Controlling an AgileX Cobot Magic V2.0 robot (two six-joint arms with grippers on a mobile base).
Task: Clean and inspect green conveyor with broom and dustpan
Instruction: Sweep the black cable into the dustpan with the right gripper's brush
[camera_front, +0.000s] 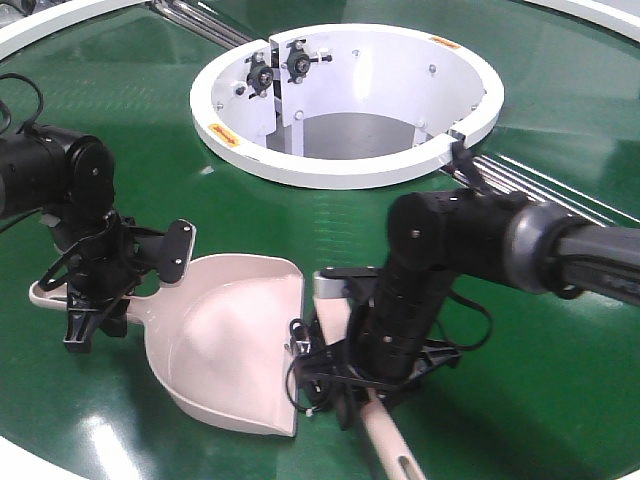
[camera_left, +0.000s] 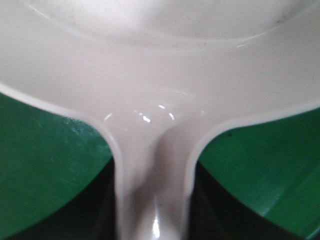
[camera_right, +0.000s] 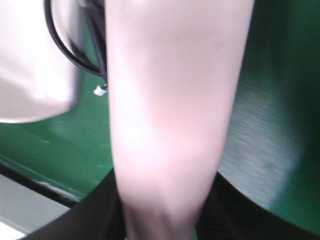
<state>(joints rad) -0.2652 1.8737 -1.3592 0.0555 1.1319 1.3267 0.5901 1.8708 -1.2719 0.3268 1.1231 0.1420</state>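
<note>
- Left gripper: jaws closed on the handle of the dustpan. Seen in the left wrist view hard against both flanks of the neck, just behind the flare into the pan.
- Right gripper: jaws closed across the broom at mid-body. Slotted handle tail behind the jaws, head end ahead of them.
- Dustpan: thin moulded plastic, pale beige-pink, glossy, with faint dark specks in the bowl. Judged light and fairly stiff, with some give at the lip. Smooth neck, so likely to twist in the jaws if the mouth drags. Holding close to the flare looks right for leverage.
- Broom: same pale plastic, flat, rigid, tapering. Judged light, with slick faces. Broad flat sides look the better bearing for the jaws. Bristles not visible.
- Between the two sets of jaws: pan lying flat, straight mouth edge turned toward the right jaws, just beside the broom head. Slightly apart.
- Under both: green conveyor, a glossy dark belt with a fine ribbed weave in the right wrist view. Probably low friction under plastic.
- Beyond the right jaws: white ring housing, and steel rollers at a seam.
- Nearest edge, behind the left jaws: white rim edging.
- Bundle of black cable on the belt, between the pan's mouth and the broom.
</note>
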